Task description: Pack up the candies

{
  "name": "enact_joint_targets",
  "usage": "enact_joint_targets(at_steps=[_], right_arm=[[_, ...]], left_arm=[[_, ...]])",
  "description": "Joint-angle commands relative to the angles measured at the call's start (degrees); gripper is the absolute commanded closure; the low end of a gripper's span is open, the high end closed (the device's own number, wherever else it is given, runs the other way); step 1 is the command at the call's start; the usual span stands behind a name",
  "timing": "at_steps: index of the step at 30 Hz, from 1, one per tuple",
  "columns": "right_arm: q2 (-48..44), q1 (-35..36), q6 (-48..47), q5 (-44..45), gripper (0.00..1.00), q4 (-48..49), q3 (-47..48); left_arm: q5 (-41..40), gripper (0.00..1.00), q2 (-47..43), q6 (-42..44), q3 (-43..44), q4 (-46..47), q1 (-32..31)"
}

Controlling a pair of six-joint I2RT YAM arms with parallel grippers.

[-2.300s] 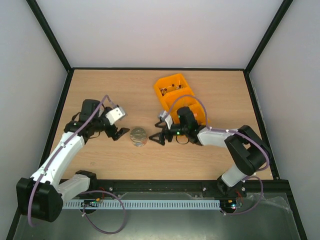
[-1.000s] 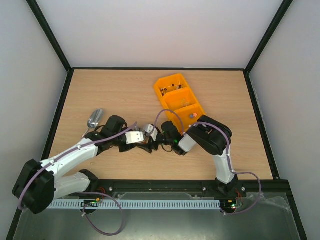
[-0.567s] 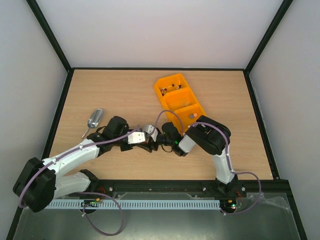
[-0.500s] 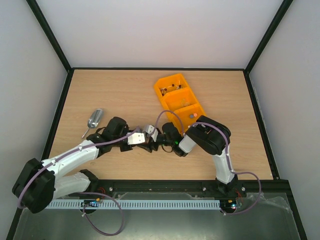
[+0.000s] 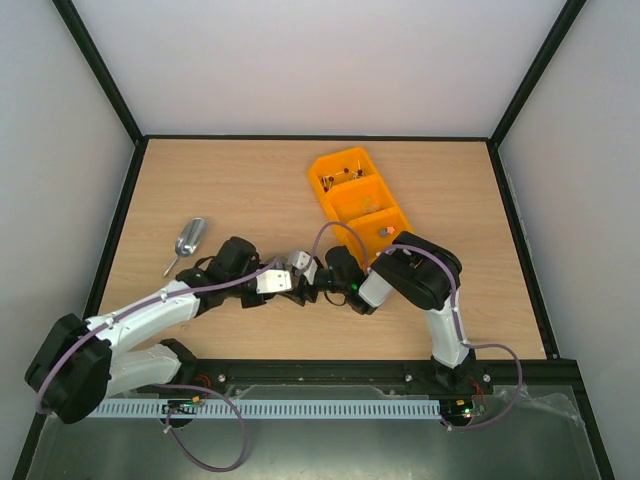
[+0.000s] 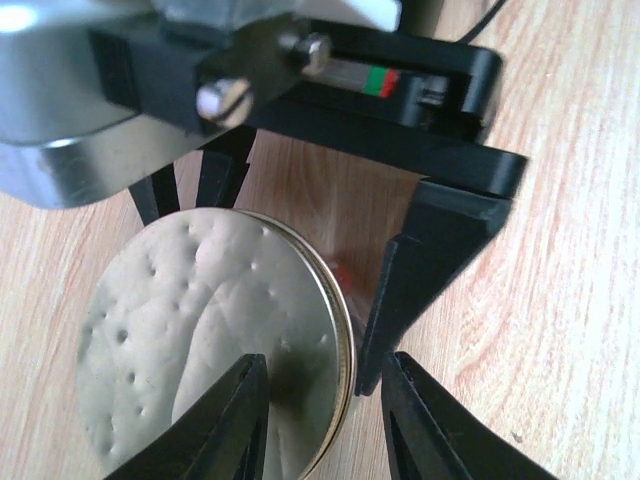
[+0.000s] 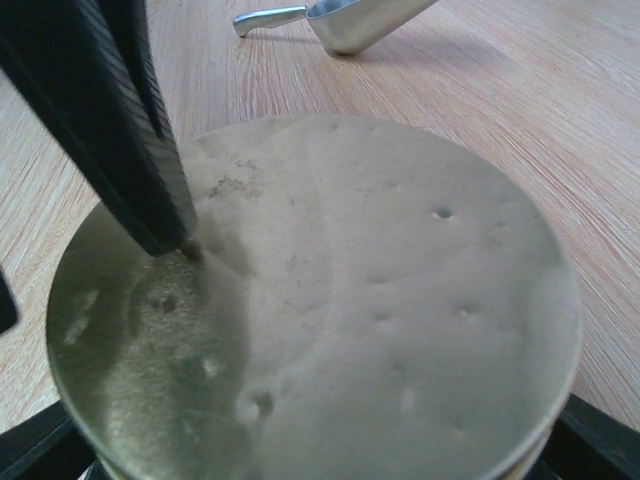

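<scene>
Candies (image 5: 383, 231): in orange tray (image 5: 318, 172), toward the far right corner of the table (image 5: 230, 180).
Left tool (image 6: 330, 420): narrowly parted, one fingertip on gold lid (image 6: 200, 340).
Right tool (image 7: 320, 455): clamped around jar (image 6: 338, 280), mid-table near the near edge.
Scoop (image 5: 187, 240): left side, apart.

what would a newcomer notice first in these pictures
The bright orange tray at the far middle-right of the table stands out most, with a few candies in its compartments. Nearer, the left arm and right arm meet at a round gold lid, which looms large in both wrist views. A silver scoop lies alone to the left.
</scene>
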Motion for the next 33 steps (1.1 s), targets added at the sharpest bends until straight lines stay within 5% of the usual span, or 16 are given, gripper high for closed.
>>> enact_joint_targets(at_steps=[1,12,23,27,33], right_arm=[[0.61,0.39,-2.05,-0.18,0.35,-0.18,-1.24],[-0.69,0.46,-1.98,-3.12,0.56,-0.31,-2.97],[-1.65,0.46,0.04,-2.03,0.63,-1.29,-3.70],[-1.46,0.42,1.29,-0.81,0.63,-1.92,-2.93],[-0.97,0.46,1.68,-0.31,0.63,-2.30,-2.25]], left_arm=[[-3.59,0.69,2.58,-1.39,0.93,2.85,-0.34],[-10.27,0.79,-1.10,3.60,-5.02,2.92,5.25],[-7.76,0.80,-5.60,10.75,-5.19,-1.67,11.93],[1.23,0.71,-9.78,7.08,-1.70,-5.00,8.36],[1.50,0.66,-6.10,-2.07,0.28,-0.12,-0.10]])
